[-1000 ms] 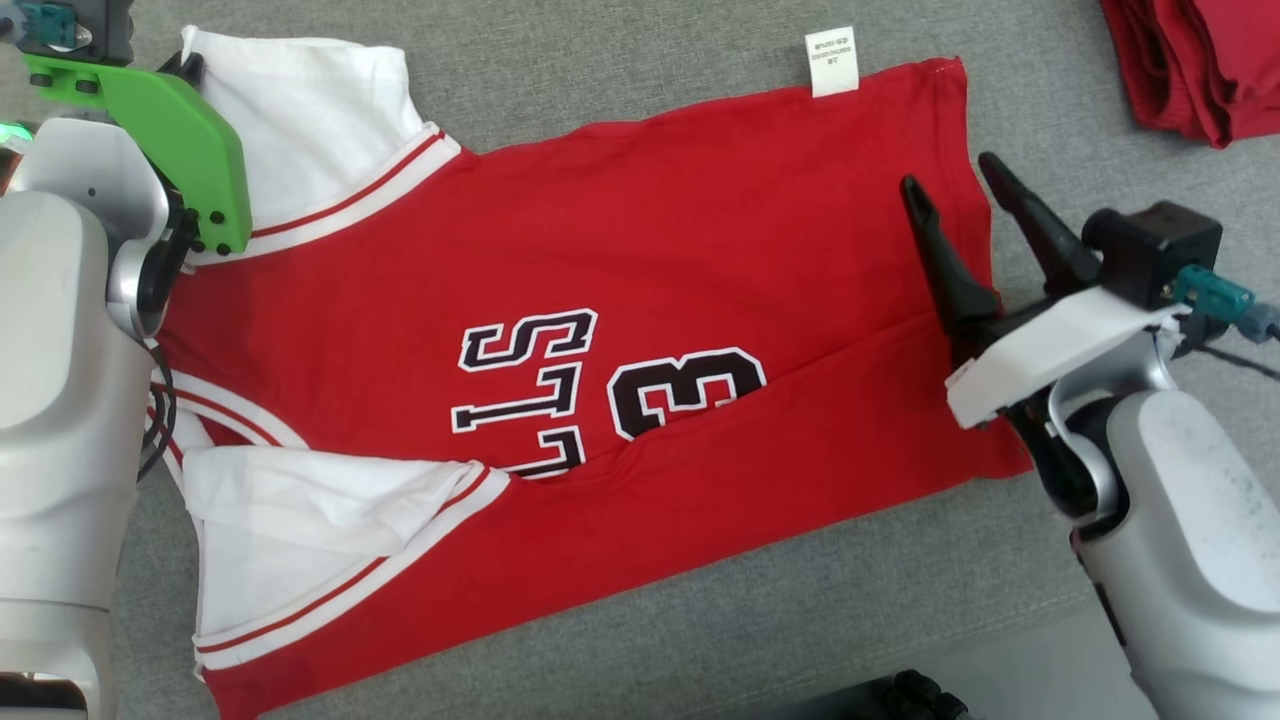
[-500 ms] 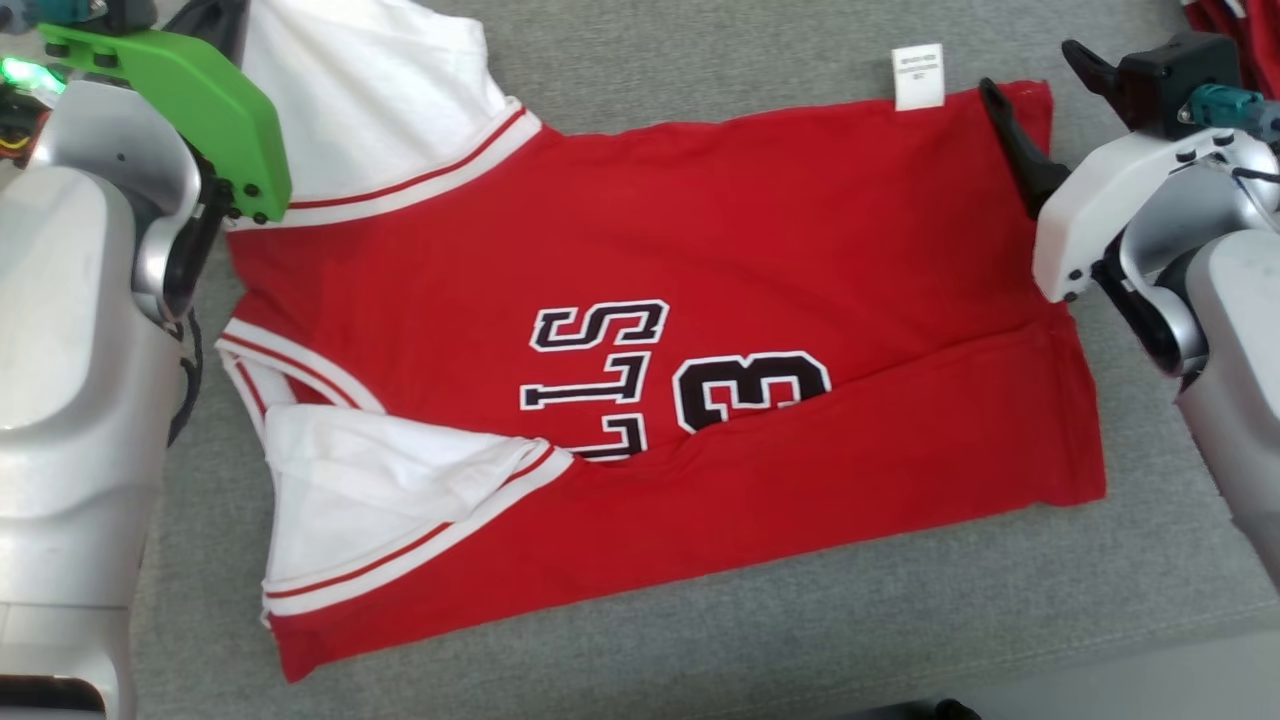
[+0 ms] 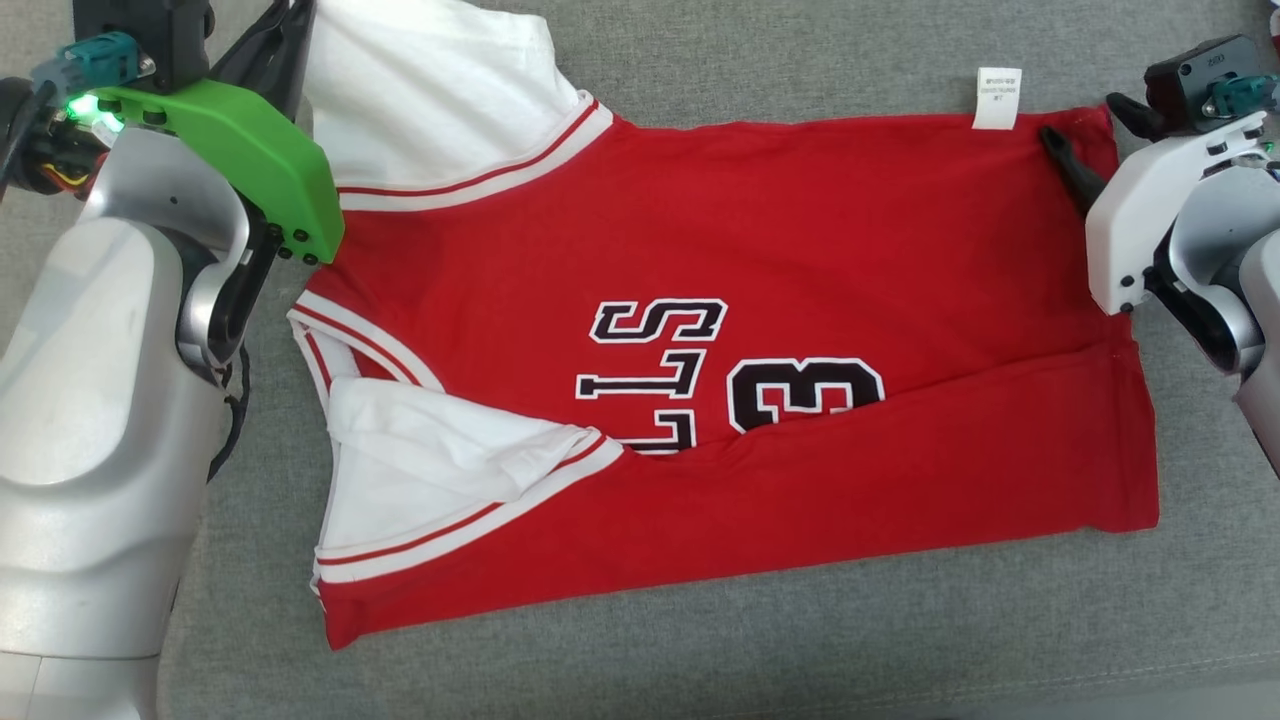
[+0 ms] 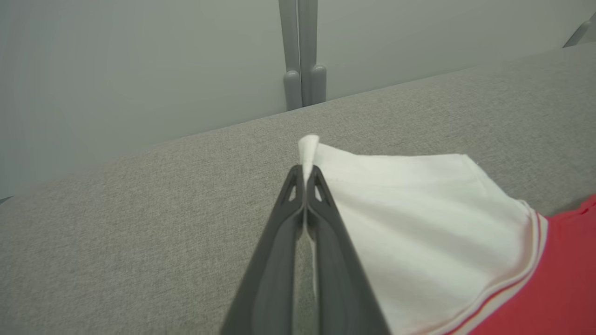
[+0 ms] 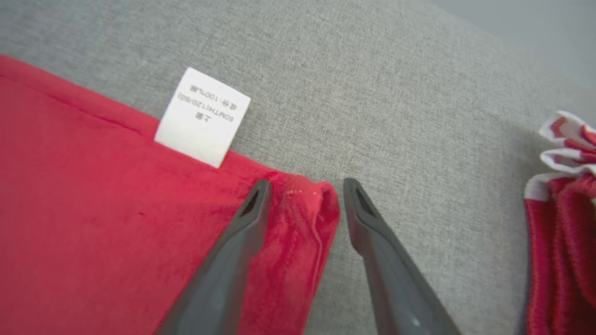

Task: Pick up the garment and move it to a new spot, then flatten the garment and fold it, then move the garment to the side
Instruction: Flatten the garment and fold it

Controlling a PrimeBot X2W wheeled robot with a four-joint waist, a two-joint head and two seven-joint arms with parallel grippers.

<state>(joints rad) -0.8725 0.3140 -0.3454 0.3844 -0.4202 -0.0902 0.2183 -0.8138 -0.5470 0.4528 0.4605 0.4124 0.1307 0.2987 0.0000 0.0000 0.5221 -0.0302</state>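
The garment is a red jersey with white sleeves and black lettering, lying spread on the grey fabric surface, its near long edge folded over. My left gripper is shut on the far corner of the white sleeve; in the head view it sits at the top left. My right gripper is open and straddles the far right hem corner, one finger on the red cloth, the other on the grey surface. From the head, that gripper is at the top right.
A white care label sticks out from the hem just left of the right gripper. A pile of red and white garments lies to its right. A grey wall and post stand beyond the surface's far edge.
The head camera has shifted. My right gripper has moved from the middle of the hem to its far corner, still open. The left gripper keeps its hold on the sleeve.
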